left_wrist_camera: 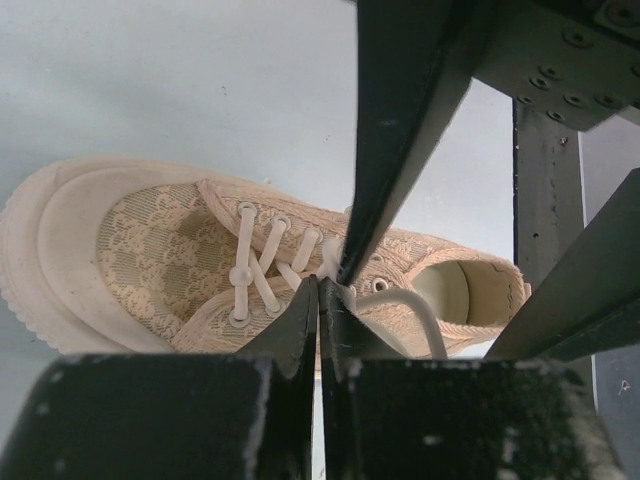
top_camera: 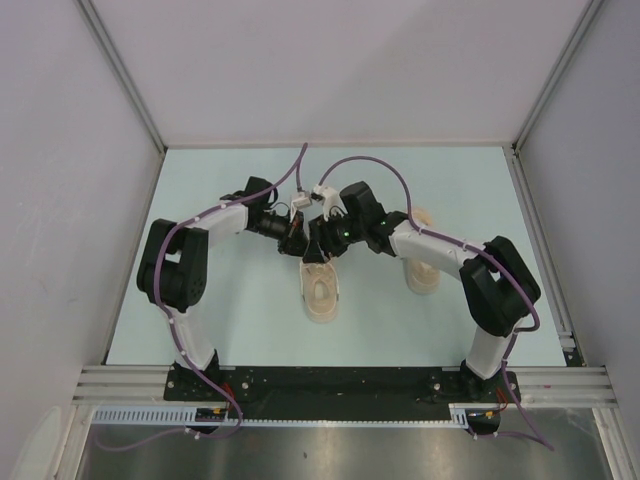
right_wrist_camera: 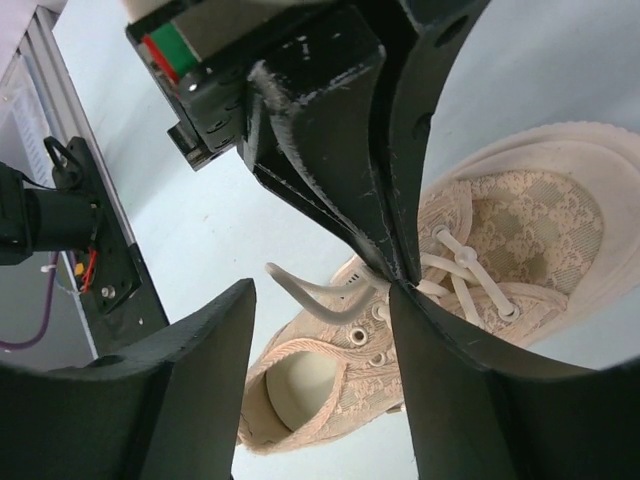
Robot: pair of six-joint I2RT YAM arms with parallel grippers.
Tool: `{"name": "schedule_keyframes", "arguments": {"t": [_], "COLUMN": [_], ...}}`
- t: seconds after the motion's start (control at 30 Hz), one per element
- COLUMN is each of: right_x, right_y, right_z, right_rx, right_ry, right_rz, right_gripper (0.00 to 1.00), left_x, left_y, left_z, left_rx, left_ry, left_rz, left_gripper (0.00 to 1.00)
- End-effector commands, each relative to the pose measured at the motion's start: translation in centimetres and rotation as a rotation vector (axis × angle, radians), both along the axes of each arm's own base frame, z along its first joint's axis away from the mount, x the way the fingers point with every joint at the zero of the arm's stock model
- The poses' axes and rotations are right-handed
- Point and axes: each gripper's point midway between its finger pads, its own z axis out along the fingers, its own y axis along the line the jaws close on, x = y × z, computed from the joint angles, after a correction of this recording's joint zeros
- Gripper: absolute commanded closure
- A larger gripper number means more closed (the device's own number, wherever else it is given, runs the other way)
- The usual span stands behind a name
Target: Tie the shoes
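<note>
The shoes [top_camera: 322,288] lie side by side at mid-frame on the table [top_camera: 230,180], the centre one directly beneath both grippers: left gripper [left_wrist_camera: 318,290] pinched shut on its lace [left_wrist_camera: 412,300], right gripper [right_wrist_camera: 320,300] spread open.

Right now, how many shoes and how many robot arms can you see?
Shoes: 2, the middle shoe and the right shoe.
Robot arms: 2, the left arm and the right arm.
Total: 4.
</note>
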Motion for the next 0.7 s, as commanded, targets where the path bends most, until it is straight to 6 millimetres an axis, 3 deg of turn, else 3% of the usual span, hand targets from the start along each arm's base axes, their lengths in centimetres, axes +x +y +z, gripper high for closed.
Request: {"name": "schedule_keyframes", "arguments": {"t": [0.0, 0.1, 0.27, 0.5, 0.67], "right_x": [0.6, 0.1, -1.0, -0.2, 0.4], "right_y": [1.0, 0.9, 0.4, 0.6, 0.5], "right_z": [0.9, 1.2, 1.2, 0.6, 0.3], "right_rx": [-0.002, -0.001, -0.022, -0.028, -0.041], "right_ry": [-0.054, -0.051, -0.052, -0.097, -0.120], "right_rz": [0.007, 0.024, 0.068, 0.075, 0.063], "right_gripper": [0.45, 0.50, 0.46, 0.49, 0.67], "left_x": [0.2, 0.2, 0.2, 0.2, 0.2], "left_y": [-0.2, -0.2, -0.2, -0.2, -0.2], "left_z": [2.1, 2.0, 2.1, 2.1, 2.2], "left_rx": [-0.050, -0.049, -0.051, -0.053, -0.054], "left_ry": [-0.067, -0.062, -0.065, -0.065, -0.068], "left_rz": [-0.012, -0.011, -0.012, -0.012, -0.012], "left_gripper": [1.00, 1.00, 1.00, 1.00, 1.00]}}
